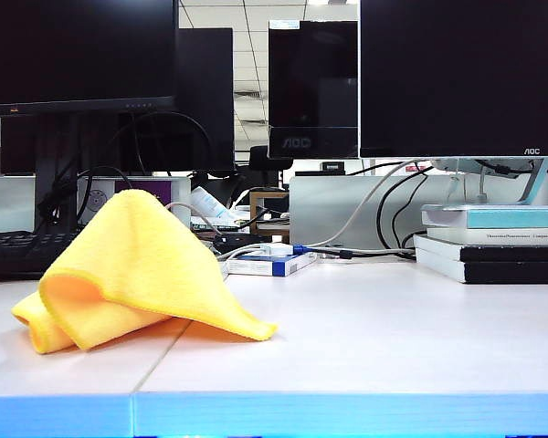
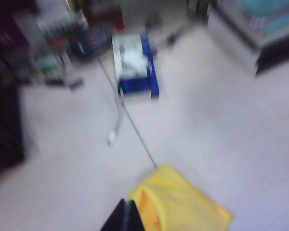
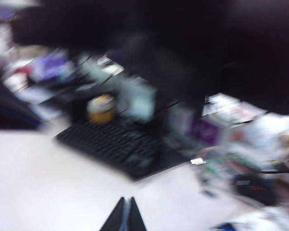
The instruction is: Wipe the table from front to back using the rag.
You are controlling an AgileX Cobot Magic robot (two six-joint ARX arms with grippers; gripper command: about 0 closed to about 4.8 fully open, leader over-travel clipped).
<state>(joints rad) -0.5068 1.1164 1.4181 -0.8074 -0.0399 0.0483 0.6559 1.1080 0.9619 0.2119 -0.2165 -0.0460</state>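
While lying bunched and tented near the front-left corner of the table (image 1: 365,338), rag (image 1: 132,269) sits loose, held by nothing, across the seam line. Left end effector (image 2: 126,216) clenched, empty, hovering close by the rag's edge in its wrist view. Right end effector (image 3: 126,215) clenched too, empty, over bare table near the keyboard (image 3: 118,149) at the left back edge. Blue-and-white box (image 1: 267,264) farther back, books (image 1: 493,242) at right back edge. Wiping seemingly not begun; step looks like approach to grasp. Next move likely calls for opening left fingers, dropping onto rag, pinching it, then dragging front to back.
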